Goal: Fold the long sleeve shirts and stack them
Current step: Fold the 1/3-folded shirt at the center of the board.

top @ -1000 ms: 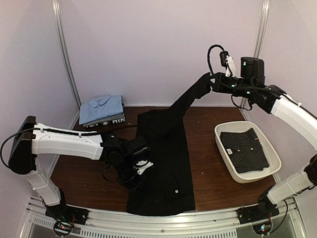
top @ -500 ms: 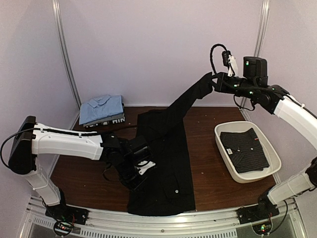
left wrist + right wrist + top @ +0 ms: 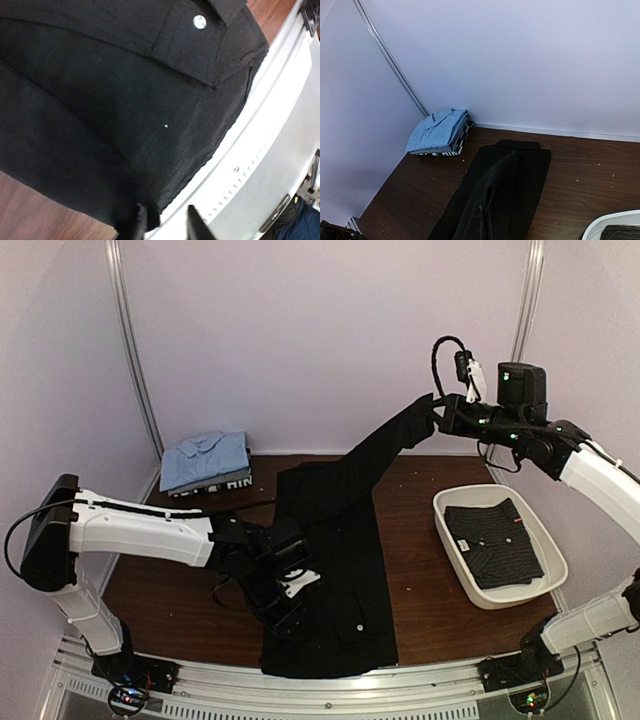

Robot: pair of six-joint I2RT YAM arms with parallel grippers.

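Brown bench (image 3: 430,590) carries everything. Plain black shirt (image 3: 340,560) lies flat down the middle, hem at the near edge. One sleeve rises taut to the right pincer (image 3: 437,412), which is clamped on the cuff. At right, white tray (image 3: 505,598) holds the dotted shirt (image 3: 495,545) (folded). The left pincer (image 3: 167,226) sits low at the hem, fingers slightly apart, nothing between them.
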